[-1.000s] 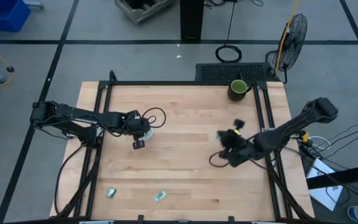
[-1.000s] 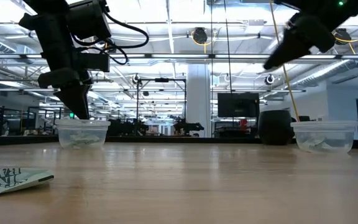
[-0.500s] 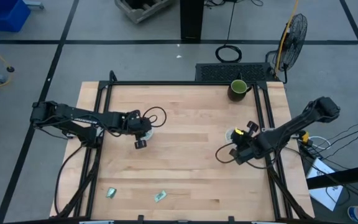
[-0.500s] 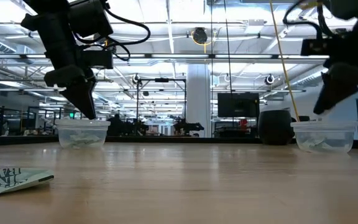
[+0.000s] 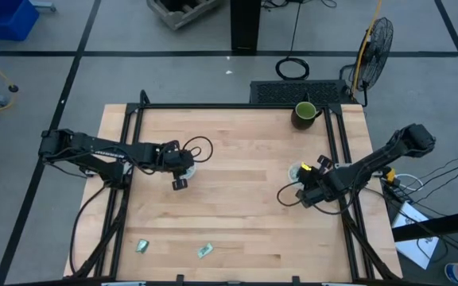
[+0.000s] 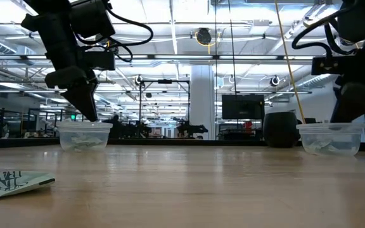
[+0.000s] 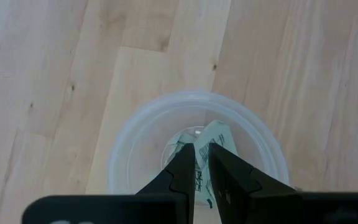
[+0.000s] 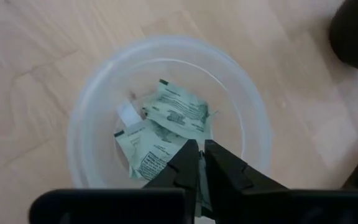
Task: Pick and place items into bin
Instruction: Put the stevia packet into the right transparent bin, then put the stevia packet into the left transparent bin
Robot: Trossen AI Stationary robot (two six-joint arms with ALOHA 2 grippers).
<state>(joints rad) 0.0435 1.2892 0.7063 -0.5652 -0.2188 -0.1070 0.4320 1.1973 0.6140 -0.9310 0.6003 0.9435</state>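
Observation:
Two pale green-and-white packets lie flat near the table's near edge (image 5: pixel 142 246) (image 5: pixel 205 251); one shows in the low view (image 6: pixel 14 180). More packets lie inside two clear round bins. My left gripper (image 7: pixel 199 154) hangs slightly open, pointing down over the left bin (image 7: pixel 132 143) (image 6: pixel 84 135), with a packet (image 7: pixel 221 134) on the bin's floor below it. My right gripper (image 8: pixel 201 152) is shut above the right bin (image 8: pixel 86 118) (image 6: pixel 330 138), which holds several packets (image 8: pixel 176 112). My right gripper holds a packet; my left carries nothing that I can see.
A dark green mug (image 5: pixel 304 113) stands at the far right corner of the table. Black frame rails run along the table's left (image 5: pixel 122 191) and right (image 5: pixel 344 159) sides. Cable loops hang beside both wrists. Bare wood lies between the two bins.
My right gripper has moved toward the table's right edge and come down, uncovering the right bin and stopping just above it. My left gripper has stayed over the left bin.

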